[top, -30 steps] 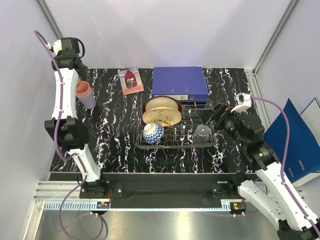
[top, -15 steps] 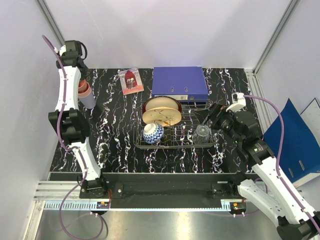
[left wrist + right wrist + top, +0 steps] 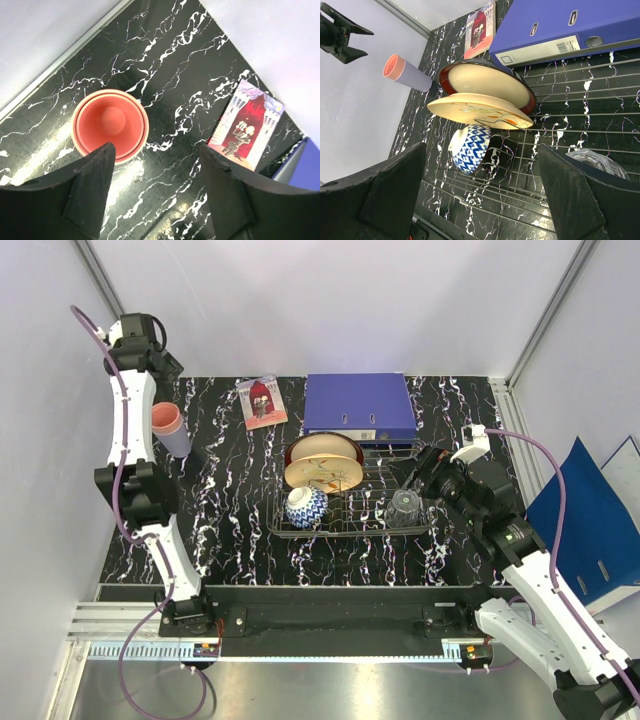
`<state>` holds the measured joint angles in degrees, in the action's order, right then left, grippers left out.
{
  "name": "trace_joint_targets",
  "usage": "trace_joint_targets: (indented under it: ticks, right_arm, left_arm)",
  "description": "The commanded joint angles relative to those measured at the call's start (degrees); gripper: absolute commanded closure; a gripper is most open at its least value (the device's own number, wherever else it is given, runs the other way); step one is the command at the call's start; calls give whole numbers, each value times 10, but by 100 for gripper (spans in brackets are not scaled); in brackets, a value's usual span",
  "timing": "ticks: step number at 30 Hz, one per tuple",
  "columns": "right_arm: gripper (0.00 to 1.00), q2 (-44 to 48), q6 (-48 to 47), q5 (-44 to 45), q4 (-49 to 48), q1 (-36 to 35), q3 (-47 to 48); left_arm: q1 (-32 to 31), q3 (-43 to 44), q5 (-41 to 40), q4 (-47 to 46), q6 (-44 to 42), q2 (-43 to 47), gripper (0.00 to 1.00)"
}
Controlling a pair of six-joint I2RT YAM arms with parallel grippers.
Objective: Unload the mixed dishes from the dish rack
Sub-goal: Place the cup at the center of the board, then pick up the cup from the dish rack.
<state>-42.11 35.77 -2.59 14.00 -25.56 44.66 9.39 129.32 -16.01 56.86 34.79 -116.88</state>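
A blue binder lies flat at the far edge of the black marbled table, with a picture card near its left side. A second blue folder sits off the table, to the right.

In the dish rack the small bowl stands front left, the plate behind it, the large bowl behind that, and the glass at right. Behind the rack lies the binder, the card to its left, and the stacked cups farther left.
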Motion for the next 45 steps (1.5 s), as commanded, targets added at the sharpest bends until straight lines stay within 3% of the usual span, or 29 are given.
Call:
trace_joint_targets:
  ticks: [1, 6, 10, 13, 14, 19, 25, 33, 45]
  right_arm:
    - [0, 3, -12, 7, -22, -1, 3]
    - [0, -8, -25, 22, -6, 0, 10]
    - [0, -40, -35, 53, 37, -1, 31]
    - [1, -62, -43, 61, 76, 0, 53]
    - [1, -73, -47, 62, 86, 0, 61]
    - [3, -51, -71, 81, 126, -1, 40]
    - [4, -49, -89, 145, 184, -9, 45]
    - [2, -157, -74, 240, 245, -103, 93]
    - [0, -206, -72, 273, 191, -108, 45]
  left_arm:
    - [4, 29, 22, -11, 26, 75, 26]
    - [-31, 20, 76, -11, 32, 143, 24]
    - [-164, -38, 66, -31, -4, 219, 23]
    - [-260, -147, 25, -75, -37, 284, 15]
    - [-278, -214, 19, -101, -43, 302, 2]
    - [-329, -456, 61, -185, -18, 428, 1]
    - [-372, -645, 62, -265, 4, 548, 1]
    - [-411, -697, 44, -250, 0, 616, 1]
    - [-412, -721, 45, -247, 3, 627, 1]
